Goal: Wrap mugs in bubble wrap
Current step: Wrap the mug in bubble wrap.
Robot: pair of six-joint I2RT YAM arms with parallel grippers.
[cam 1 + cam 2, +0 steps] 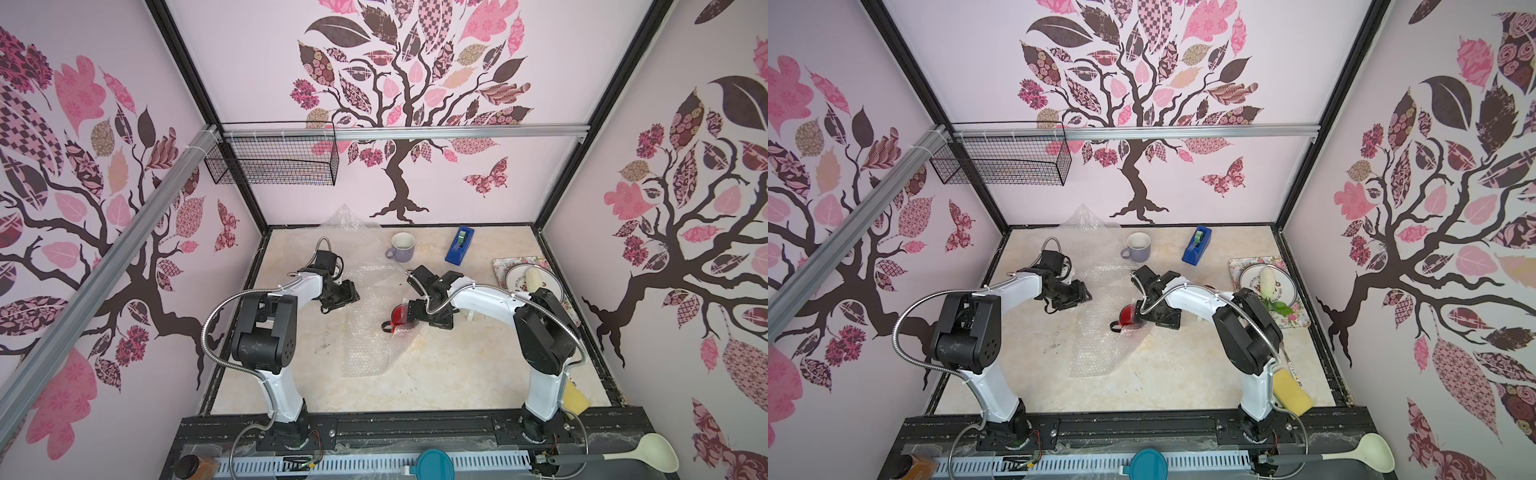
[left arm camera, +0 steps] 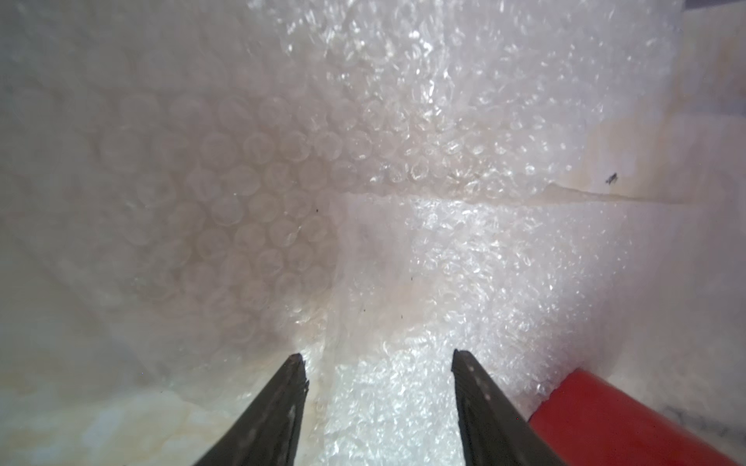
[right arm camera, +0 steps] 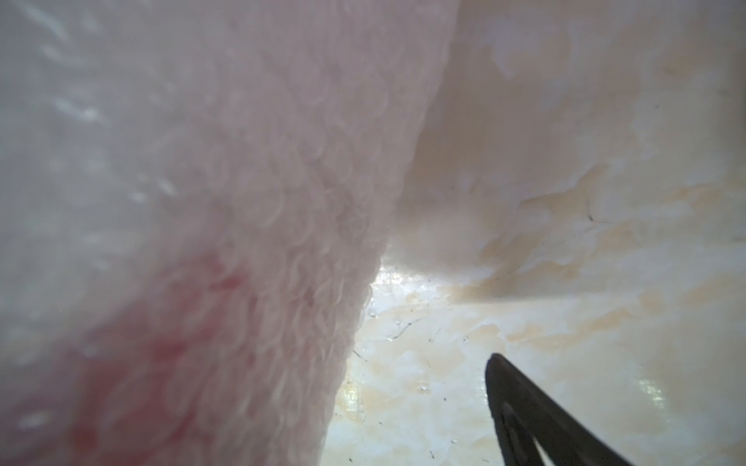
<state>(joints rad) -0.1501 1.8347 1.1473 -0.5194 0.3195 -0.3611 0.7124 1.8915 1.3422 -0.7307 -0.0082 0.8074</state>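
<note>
A long clear sheet of bubble wrap lies on the table from the back left corner toward the front. On it sits the red mug with its dark handle pointing left; part of it shows in the left wrist view. My left gripper is low over the wrap, left of that mug. It is open, and wrap fills the gap between its fingertips. My right gripper stands open at the mug's right side. One finger shows over bare table, while wrap with red behind it hides the other. The lavender mug stands unwrapped at the back.
A blue tape dispenser stands at the back right. A floral tray with a plate lies along the right edge, partly under my right arm. A yellow sponge sits by the right arm's base. A wire basket hangs on the back wall.
</note>
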